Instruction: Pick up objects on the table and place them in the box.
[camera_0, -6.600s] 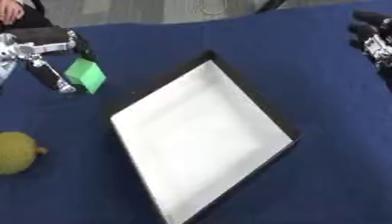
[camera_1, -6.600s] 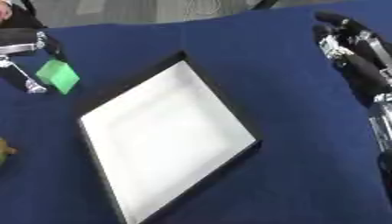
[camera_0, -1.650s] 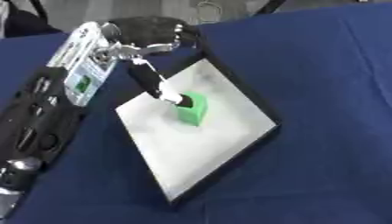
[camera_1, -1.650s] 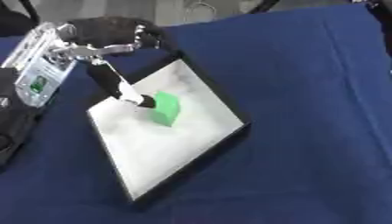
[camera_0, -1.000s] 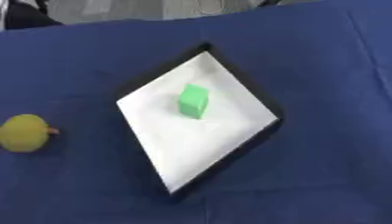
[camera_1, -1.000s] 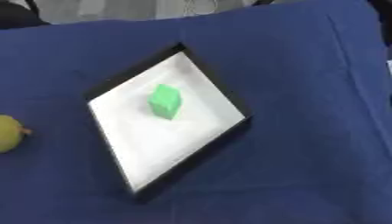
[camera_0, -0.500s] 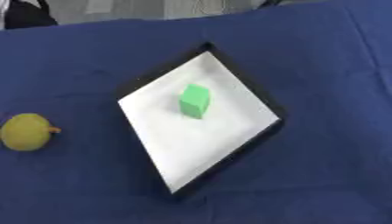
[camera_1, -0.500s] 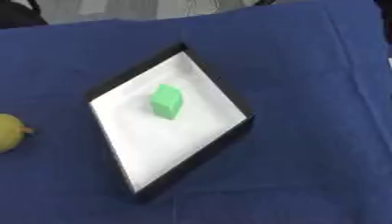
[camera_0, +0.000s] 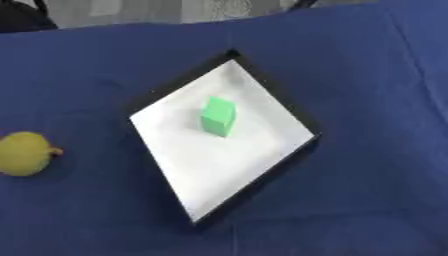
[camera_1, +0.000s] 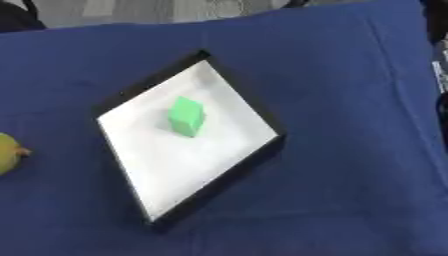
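While the yellow fruit (camera_0: 24, 153) lies on the blue desk (camera_0: 367, 75) at our left, well apart from the box (camera_0: 289, 112), we count one job left; the green block (camera_0: 218, 116) sits inside; only a bit of our right hand shows, at the right edge, so we cannot tell their state.

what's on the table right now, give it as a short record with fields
surface: table under a blue cloth
box: shallow, dark rim, white inside, sits cornerwise like a diamond
in box: green block, toward the far half
outside box: yellow fruit on the cloth, to the box's left, apart from it
hands: only the right one partly shows, at the right eye view's right edge
left to do: the yellow fruit is not yet in the box
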